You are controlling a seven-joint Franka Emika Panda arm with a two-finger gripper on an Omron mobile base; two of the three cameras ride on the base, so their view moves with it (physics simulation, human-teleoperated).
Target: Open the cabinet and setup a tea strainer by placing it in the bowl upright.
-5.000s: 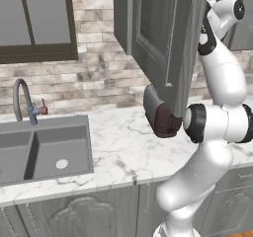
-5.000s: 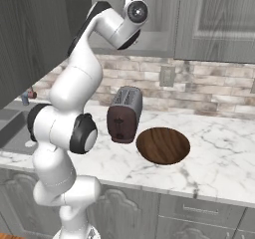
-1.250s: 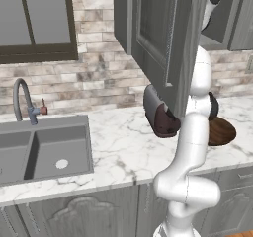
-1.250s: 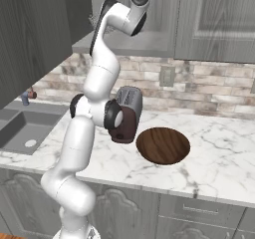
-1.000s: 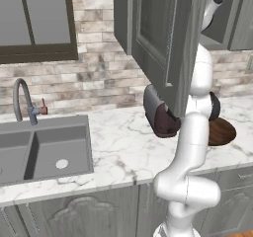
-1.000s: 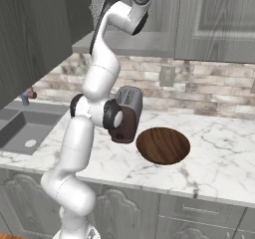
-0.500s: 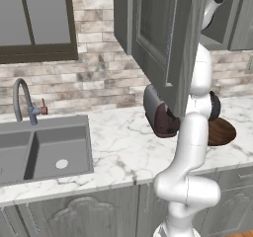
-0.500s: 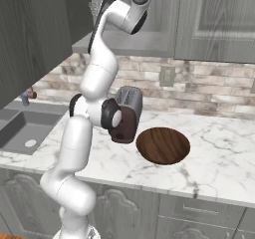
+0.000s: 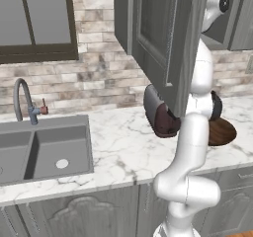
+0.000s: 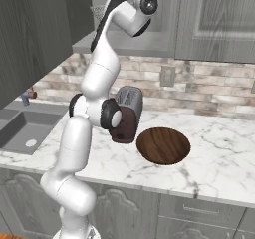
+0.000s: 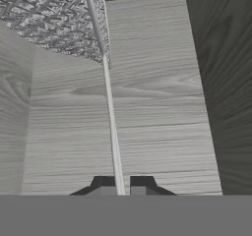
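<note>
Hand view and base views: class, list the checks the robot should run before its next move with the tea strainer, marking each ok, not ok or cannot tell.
1. Cabinet door swung open: ok.
2. Gripper shut on the tea strainer: ok, the tips pinch the thin silvery strip running down from the mesh.
3. Tea strainer out of the cabinet: not ok, it sits on the shelf inside.
4. Tea strainer upright: cannot tell.
5. Bowl empty and uncovered on the counter: ok.
6. Room to lower past the toaster beside the bowl: cannot tell.
</note>
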